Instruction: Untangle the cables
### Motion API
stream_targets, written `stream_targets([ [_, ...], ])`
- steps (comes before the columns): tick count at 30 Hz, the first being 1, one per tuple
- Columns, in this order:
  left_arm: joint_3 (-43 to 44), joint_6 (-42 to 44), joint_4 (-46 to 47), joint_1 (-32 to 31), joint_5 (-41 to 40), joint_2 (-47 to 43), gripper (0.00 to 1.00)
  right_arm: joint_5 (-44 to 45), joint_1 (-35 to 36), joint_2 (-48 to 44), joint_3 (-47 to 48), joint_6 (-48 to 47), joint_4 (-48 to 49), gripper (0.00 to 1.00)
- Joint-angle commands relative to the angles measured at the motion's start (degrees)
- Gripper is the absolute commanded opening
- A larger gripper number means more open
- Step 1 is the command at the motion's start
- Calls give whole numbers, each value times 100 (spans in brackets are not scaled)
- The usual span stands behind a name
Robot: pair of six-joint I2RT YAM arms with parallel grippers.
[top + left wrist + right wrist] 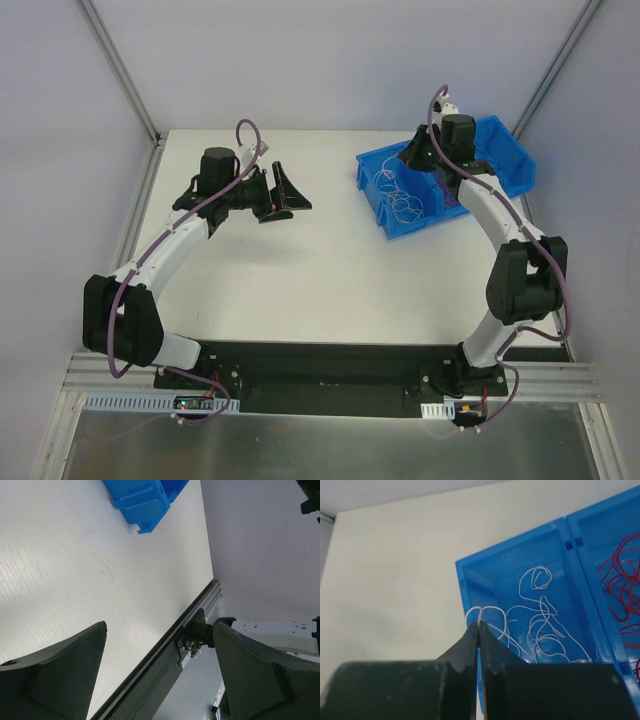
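At the upper right of the overhead view, a blue plastic three-compartment bin holds the cables: thin curly white wires in one compartment, red wires in the next.

Right gripper: fingers pressed together, tips at a white loop by the bin's left wall in the wrist view. Whether a strand is caught, I cannot tell.

Risk: a lift could drag the whole white clump or snag it on the rim, since the walls and divider hem the wires in.

Left gripper: spread, empty, well apart over the white tabletop.
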Motion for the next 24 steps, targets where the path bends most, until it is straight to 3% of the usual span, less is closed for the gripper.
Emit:
stream_targets([
  [1, 173, 191, 62, -95, -61, -187, 86, 394, 48, 405, 20, -532, -404, 6],
  [5, 164, 235, 62, -113, -105, -134, 86, 323, 66, 626, 275, -549, -739, 14],
  [9, 164, 279, 53, -121, -158, -108, 86, 446, 101, 328, 294, -724, -1195, 43],
  [14, 155, 288, 53, -148, -175, -125, 86, 798, 224, -795, -645, -813, -1320, 65],
  [20, 155, 516, 53, -341, -395, -283, 86, 886, 829, -2447, -2701, -411, -530, 72],
  [24, 190, 1060, 71, -700, -676, -468, 86, 938, 1471, -3766, -4265, 65, 489, 74],
])
